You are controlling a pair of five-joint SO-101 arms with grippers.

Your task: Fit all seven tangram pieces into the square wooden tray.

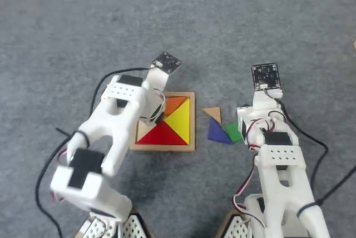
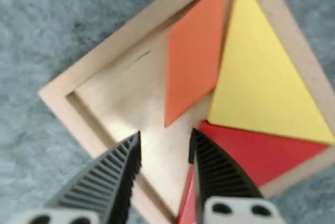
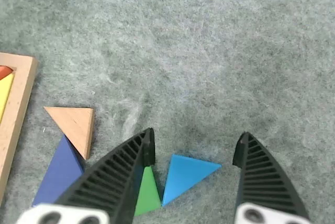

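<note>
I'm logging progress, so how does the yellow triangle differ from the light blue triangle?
The yellow triangle sits inside the wooden tray; the light blue triangle lies loose on the grey mat by the right gripper. The yellow triangle looks much larger than the light blue triangle. Both are flat triangles.

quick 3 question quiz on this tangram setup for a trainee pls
1. True or false: the yellow piece lies inside the tray.
2. How many pieces lie on the mat outside the tray?
3. In its own wrist view, which piece lies between the right gripper's open fingers? A) light blue triangle B) red piece C) orange piece

Key: 1 true; 2 four; 3 A
</note>
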